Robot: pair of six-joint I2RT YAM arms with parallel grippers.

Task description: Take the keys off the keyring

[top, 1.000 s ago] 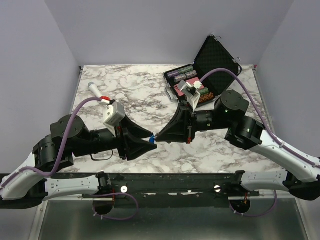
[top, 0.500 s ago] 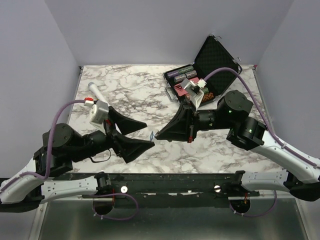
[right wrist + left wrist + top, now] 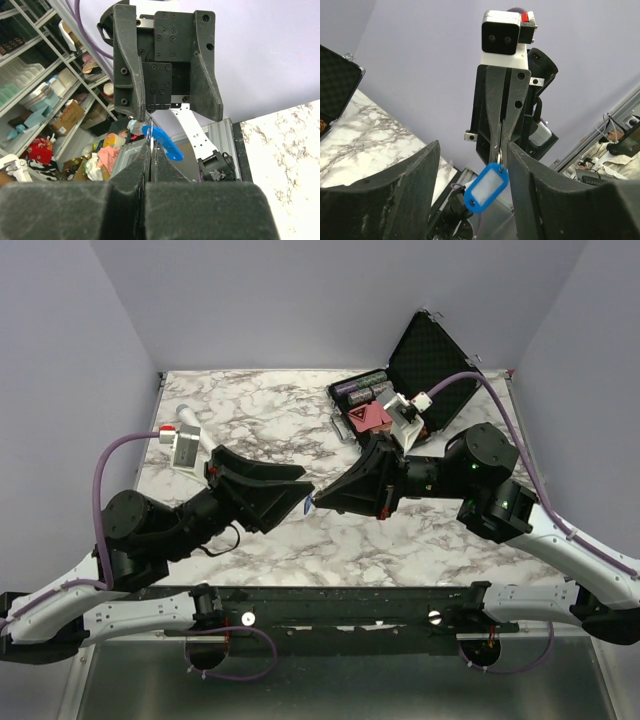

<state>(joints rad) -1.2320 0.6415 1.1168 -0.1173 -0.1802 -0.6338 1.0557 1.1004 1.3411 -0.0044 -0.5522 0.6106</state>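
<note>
My right gripper [image 3: 318,502] is shut above the middle of the marble table. In the right wrist view its fingertips [image 3: 151,150] pinch a thin silvery sliver, the key [image 3: 151,143], which is mostly hidden. The keyring's blue tag [image 3: 486,187] hangs by its thin metal ring [image 3: 498,157] from the right gripper [image 3: 500,145]. The tag also shows in the right wrist view [image 3: 162,141] and as a speck in the top view [image 3: 305,506]. My left gripper [image 3: 292,495] is open, and its jaws [image 3: 472,150] stand either side of the tag without touching it.
An open black case [image 3: 440,350] with rolls and a red item stands at the back right. A white microphone [image 3: 188,418] lies at the back left of the marble table [image 3: 270,410]. A black cable loop [image 3: 215,540] hangs from the left arm's wrist.
My left gripper has opened, let go of the blue tag and swung back and up. The tag now hangs from the right gripper, which stays shut and has tilted slightly.
</note>
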